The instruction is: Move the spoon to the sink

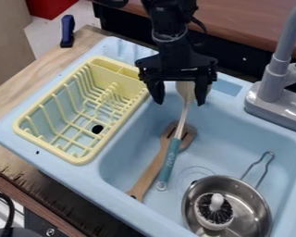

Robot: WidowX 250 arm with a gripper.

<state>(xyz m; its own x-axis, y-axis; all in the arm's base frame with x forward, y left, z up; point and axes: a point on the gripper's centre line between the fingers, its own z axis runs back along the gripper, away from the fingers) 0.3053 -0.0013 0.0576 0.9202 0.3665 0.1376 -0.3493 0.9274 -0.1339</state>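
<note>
Spoon slants into sink under a spread claw

The spoon lies in the sink, its pale head at the far side and its teal handle running down toward the near left, onto the basin floor. The claw hangs over the head with its two fingers spread wide, one on each side. The claw's body covers the top of the head, so the head's full outline is hard to make out, as is whether either finger touches it.

The spoon passes over the slotted end of a wooden spatula, hiding part of it; the spatula's handle runs to the near left of the basin. To the right of the handle ends sits a metal pot, its near edge cut off and its wire handle pointing far right. A brush with dark bristles and a white knob stands in the pot, covering part of its floor.

Left of the basin is a yellow rack, with a dark round hole visible through its bars. At the far right stands a grey tap, cut off at the top. The wooden worktop shows along the left, with a dark blue thing at its far end, too small to identify. A black cable, partly cut off, curves at the near left.
</note>
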